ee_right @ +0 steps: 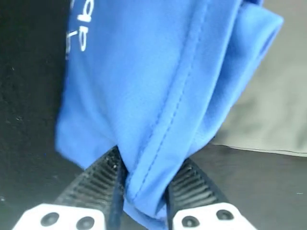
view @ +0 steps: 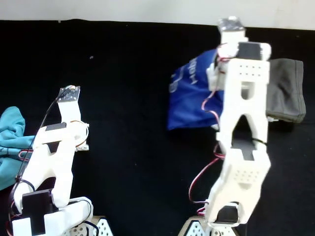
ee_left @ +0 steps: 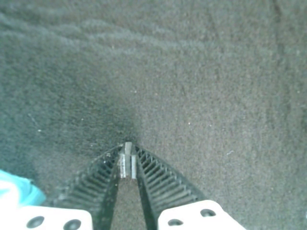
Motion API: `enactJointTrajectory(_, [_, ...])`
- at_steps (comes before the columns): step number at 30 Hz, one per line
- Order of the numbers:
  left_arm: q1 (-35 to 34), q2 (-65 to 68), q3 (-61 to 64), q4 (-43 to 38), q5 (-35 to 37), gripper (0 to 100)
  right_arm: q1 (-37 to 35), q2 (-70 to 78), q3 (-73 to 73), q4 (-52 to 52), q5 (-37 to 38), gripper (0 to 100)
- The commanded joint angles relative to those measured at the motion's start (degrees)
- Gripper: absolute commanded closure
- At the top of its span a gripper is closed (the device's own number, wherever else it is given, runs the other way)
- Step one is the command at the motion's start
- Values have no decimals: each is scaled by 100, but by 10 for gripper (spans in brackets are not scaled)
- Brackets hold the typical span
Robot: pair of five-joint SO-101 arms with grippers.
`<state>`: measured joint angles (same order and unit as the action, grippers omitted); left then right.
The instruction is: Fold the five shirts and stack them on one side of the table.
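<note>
Right wrist view: right gripper (ee_right: 144, 184) clamped on blue shirt (ee_right: 158, 81) fold; gray shirt (ee_right: 276, 110) just beside. Left gripper (ee_left: 127, 151) closed, empty, near teal shirt (view: 11, 142). Right arm (view: 243, 98) masks where the blue and gray shirts meet.

Matte black cloth-covered table (view: 128, 73) spreads wide from near edge to far edge. Its surface is fuzzy and felt-like, with faint ripples and pale lint specks up close. Plain white wall (view: 123, 10) runs as a narrow strip behind the far edge. Light is soft, even.
</note>
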<state>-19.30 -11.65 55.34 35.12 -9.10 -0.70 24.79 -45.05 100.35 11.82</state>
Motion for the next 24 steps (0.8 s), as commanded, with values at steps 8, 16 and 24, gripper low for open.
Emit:
enactJointTrajectory(8, [-4,-4,4,-193,9,992,1552,1613,-347,-716,800,993])
enactJointTrajectory(16, [-4,-4,4,-193,9,992,1455,2114,-822,-444,862,993])
enactJointTrajectory(24, [-4,-4,4,-193,9,992,1138,866,-2352,66,879,993])
